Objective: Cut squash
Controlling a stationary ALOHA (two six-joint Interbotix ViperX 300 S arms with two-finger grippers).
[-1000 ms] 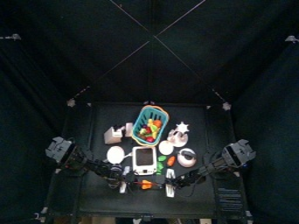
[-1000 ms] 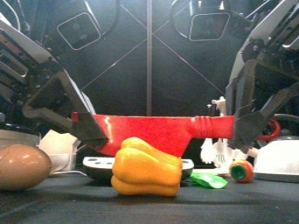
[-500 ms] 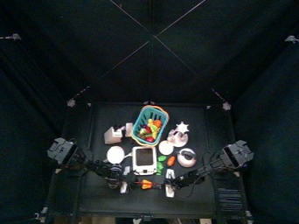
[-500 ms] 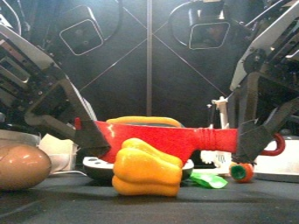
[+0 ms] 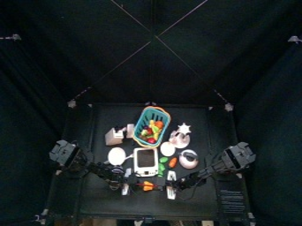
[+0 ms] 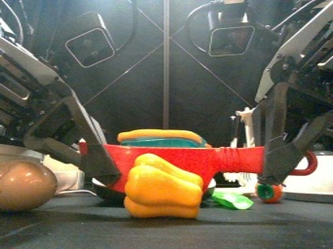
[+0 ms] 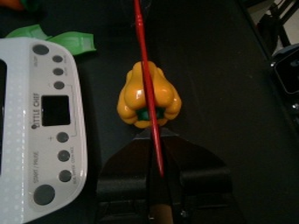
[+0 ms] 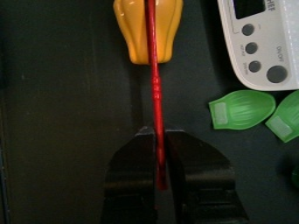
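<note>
Here the yellow squash [image 6: 164, 189] lies at the front of the desk [image 6: 260, 226], just beside the white scale [image 7: 45, 118]. The left claw [image 7: 156, 179] and right claw [image 8: 158, 171] each pinch one end of a red knife [image 6: 176, 156] held level directly above the squash. Green pieces [image 8: 247, 109] lie near the scale.

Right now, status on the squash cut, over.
Both grippers, left and right, shut on red blade. Blade over yellow squash, not through. Nothing blocking.
</note>
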